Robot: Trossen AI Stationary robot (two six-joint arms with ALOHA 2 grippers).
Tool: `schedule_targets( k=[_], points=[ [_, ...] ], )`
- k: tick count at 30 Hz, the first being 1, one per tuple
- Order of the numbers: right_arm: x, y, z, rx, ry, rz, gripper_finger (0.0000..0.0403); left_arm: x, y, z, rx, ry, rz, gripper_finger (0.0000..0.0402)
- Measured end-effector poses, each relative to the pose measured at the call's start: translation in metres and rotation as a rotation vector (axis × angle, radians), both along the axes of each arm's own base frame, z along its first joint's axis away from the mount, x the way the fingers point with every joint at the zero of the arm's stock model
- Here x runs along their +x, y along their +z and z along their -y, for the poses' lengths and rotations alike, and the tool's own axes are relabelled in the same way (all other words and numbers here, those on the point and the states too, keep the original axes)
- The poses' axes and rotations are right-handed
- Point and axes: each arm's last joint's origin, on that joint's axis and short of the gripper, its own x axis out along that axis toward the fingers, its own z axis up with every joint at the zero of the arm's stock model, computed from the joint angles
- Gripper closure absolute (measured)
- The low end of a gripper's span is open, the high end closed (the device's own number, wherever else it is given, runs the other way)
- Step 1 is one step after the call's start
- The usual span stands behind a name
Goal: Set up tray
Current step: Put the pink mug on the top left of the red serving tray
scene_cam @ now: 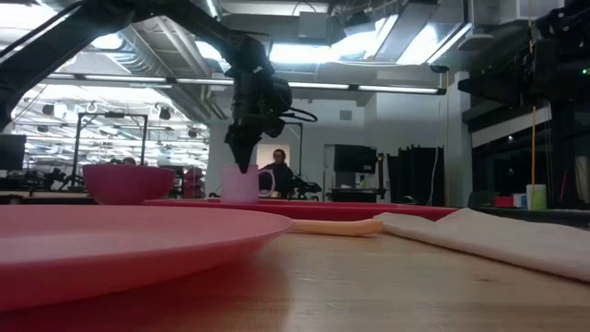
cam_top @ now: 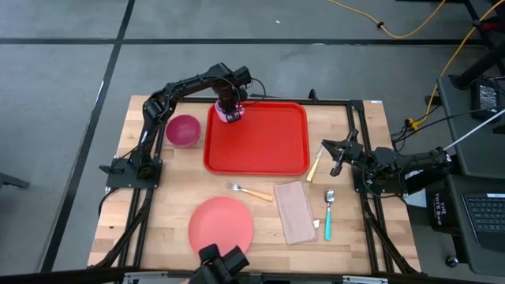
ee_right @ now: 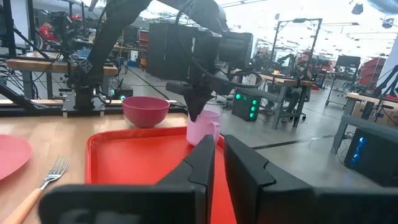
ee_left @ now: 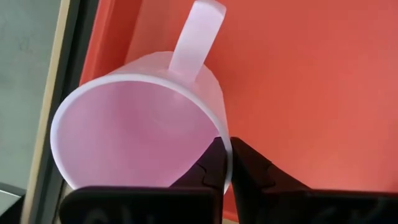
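The left gripper (cam_top: 230,105) is pinching the rim of a pale pink mug (ee_left: 140,134), its fingers shut on the thin wall, one inside and one outside. It is holding the mug upright at the far left corner of the tray (cam_top: 272,146), handle pointing right, along the tray's far edge; gripping the rim from above looks like the way to set it down straight. Whether the mug's base is already resting on the tray, I cannot tell.

The tray is lying in the middle of the table (cam_top: 173,185), toward its far side. Just left of it a dark pink bowl (cam_top: 183,129) is sitting. Nearer me, a fork (cam_top: 248,191), a folded napkin (cam_top: 295,211), a spoon (cam_top: 328,213) and a salmon plate (cam_top: 221,223) are waiting, probably to be loaded next.

The right gripper (cam_top: 338,150) is hovering past the tray's right edge, narrowly closed and holding nothing, near a pale-handled utensil (cam_top: 315,167).
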Motion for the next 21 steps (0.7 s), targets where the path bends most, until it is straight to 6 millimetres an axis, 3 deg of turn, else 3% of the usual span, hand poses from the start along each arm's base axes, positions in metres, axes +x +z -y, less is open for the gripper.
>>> schedule_targets(
  k=[21],
  points=[
    [0.0,0.0001,0.0,0.001,0.0,0.001,0.0361,0.0012,0.0,0.0012,-0.049,0.077,0.036,0.0328]
  ],
)
